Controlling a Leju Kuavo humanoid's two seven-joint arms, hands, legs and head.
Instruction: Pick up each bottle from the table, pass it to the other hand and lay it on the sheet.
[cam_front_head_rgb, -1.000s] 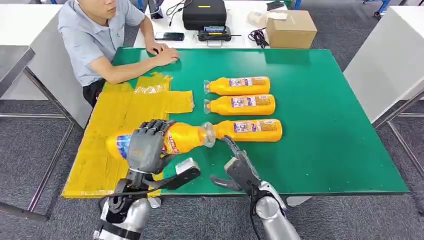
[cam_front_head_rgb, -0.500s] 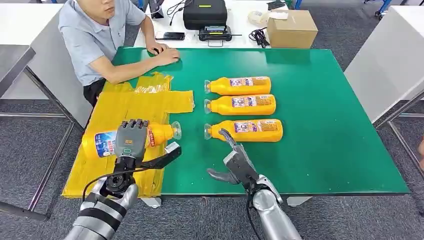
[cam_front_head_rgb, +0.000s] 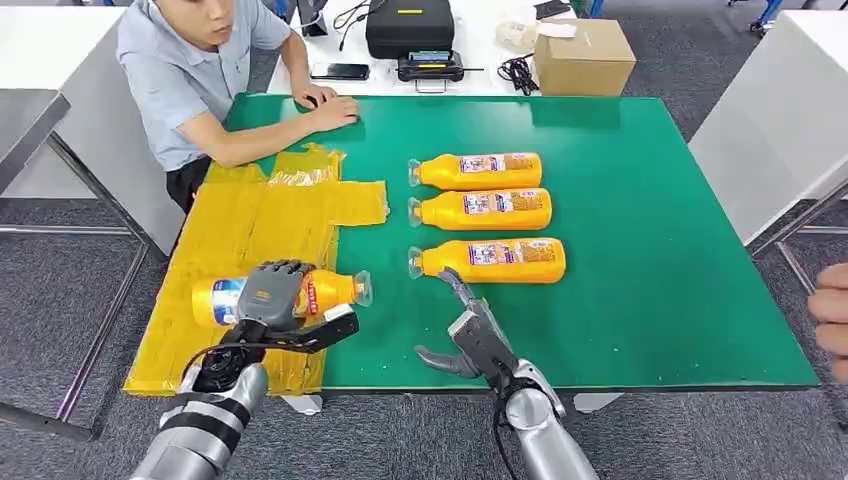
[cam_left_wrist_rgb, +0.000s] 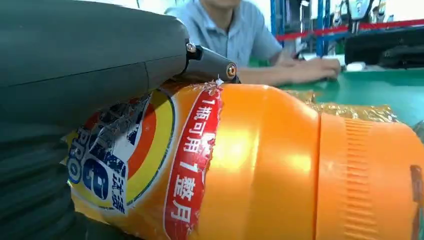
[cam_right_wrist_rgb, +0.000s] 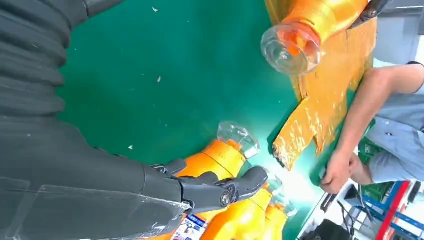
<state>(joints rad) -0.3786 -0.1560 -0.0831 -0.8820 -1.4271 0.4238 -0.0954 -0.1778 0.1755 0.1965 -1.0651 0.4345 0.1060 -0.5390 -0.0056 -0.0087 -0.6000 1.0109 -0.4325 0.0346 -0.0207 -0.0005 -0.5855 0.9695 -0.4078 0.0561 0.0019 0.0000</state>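
Note:
My left hand grips an orange bottle on its side, low over the near part of the yellow sheet, clear cap toward the table's middle. I cannot tell whether it touches the sheet. In the left wrist view the labelled bottle sits under my left hand. Three more orange bottles lie side by side on the green table: far, middle, near. My right hand is open and holds nothing, just short of the near bottle.
A person sits at the far left corner with forearms on the table beside the sheet. Another person's hand shows at the right edge. A cardboard box, a black case and a phone lie beyond the table.
My left hand carried the bottle left, away from my right hand, over the sheet, then lowered it. The right hand barely moved. A person's hand came in at the right edge.

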